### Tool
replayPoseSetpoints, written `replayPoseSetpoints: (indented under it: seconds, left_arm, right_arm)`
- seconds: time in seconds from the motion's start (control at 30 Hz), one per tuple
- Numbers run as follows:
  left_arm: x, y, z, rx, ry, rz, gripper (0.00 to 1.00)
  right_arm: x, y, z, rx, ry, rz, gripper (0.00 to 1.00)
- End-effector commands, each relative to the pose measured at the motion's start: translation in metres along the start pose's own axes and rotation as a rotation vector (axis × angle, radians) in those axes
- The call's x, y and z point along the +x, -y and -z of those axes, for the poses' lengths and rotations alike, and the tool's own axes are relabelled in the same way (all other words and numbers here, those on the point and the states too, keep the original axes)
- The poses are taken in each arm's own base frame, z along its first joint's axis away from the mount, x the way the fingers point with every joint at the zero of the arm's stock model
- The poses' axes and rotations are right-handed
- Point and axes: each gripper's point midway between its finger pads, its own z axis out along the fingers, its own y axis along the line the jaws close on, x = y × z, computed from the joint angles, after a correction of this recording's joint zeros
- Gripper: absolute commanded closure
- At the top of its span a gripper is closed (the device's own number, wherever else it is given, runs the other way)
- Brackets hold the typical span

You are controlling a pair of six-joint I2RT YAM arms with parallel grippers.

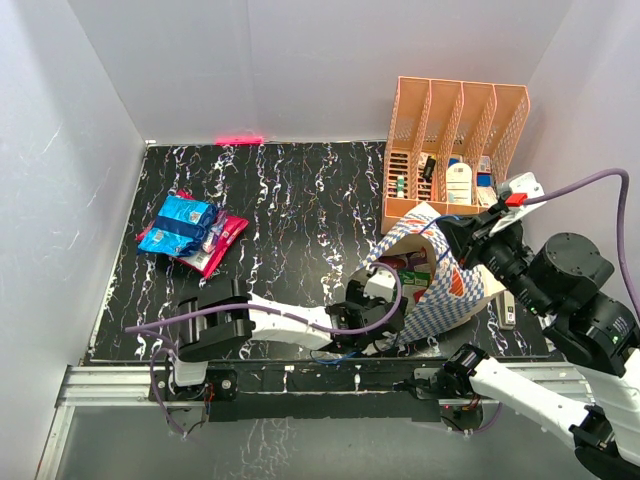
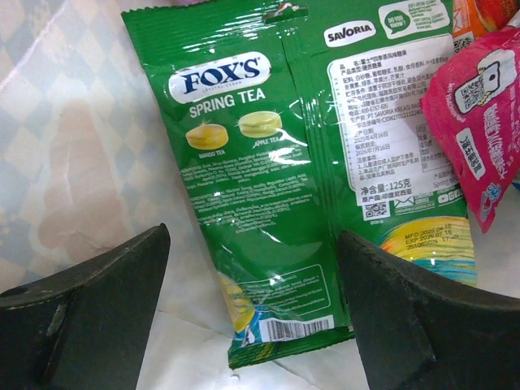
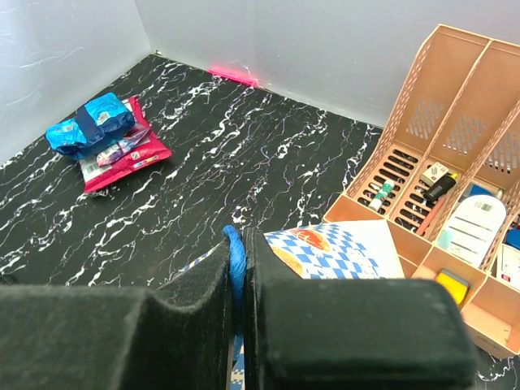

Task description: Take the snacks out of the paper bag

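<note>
- Out of the bag: blue packet [image 1: 180, 222] and magenta packet [image 1: 218, 247], piled on the table [image 1: 300, 220] at far left.
- In the paper bag [image 1: 440, 295]: green Fox's Spring Tea packet [image 2: 260, 187], pink packet [image 2: 483, 122], likely more.
- Left gripper [image 2: 252, 309] jaws apart, astride the green packet, no grip; right gripper [image 3: 241, 260] pinched on the blue cord handle [image 3: 234, 248].

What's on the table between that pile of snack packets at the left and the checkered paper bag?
Nothing; the tabletop between pile and bag is bare, shown in the top view.
</note>
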Motion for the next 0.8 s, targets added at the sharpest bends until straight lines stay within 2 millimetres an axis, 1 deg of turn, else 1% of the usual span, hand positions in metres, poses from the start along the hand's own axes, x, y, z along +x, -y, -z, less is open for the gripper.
replayPoseSetpoints:
  seconds: [0.0,0.17,0.27,0.33,0.43,0.53,0.6,0.77]
  left_arm:
    - [0.008,0.005,-0.006,-0.029,-0.011,0.006,0.17]
    - [0.025,0.002,-0.016,-0.049,-0.042,-0.035,0.19]
    - [0.033,0.003,-0.019,-0.048,-0.062,-0.056,0.26]
    - [0.033,0.004,-0.02,-0.041,-0.064,-0.066,0.34]
    - [0.032,0.004,-0.018,-0.031,-0.061,-0.07,0.5]
    - [0.027,0.005,-0.015,-0.019,-0.046,-0.073,0.67]
    - [0.023,0.003,-0.013,-0.017,-0.037,-0.075,0.75]
    - [0.003,0.007,0.001,0.014,-0.017,-0.079,0.97]
  right_arm:
    - [-0.033,-0.002,0.009,-0.024,0.134,-0.009,0.93]
    - [-0.034,-0.003,0.012,-0.031,0.138,-0.012,0.93]
    - [-0.034,-0.005,0.012,-0.039,0.14,-0.017,0.93]
    - [-0.033,-0.005,0.013,-0.042,0.141,-0.021,0.93]
    - [-0.034,-0.005,0.015,-0.042,0.147,-0.026,0.93]
    - [-0.034,-0.004,0.017,-0.042,0.149,-0.026,0.93]
    - [-0.034,-0.005,0.017,-0.042,0.148,-0.026,0.93]
    - [-0.033,-0.003,0.017,-0.033,0.143,-0.025,0.93]
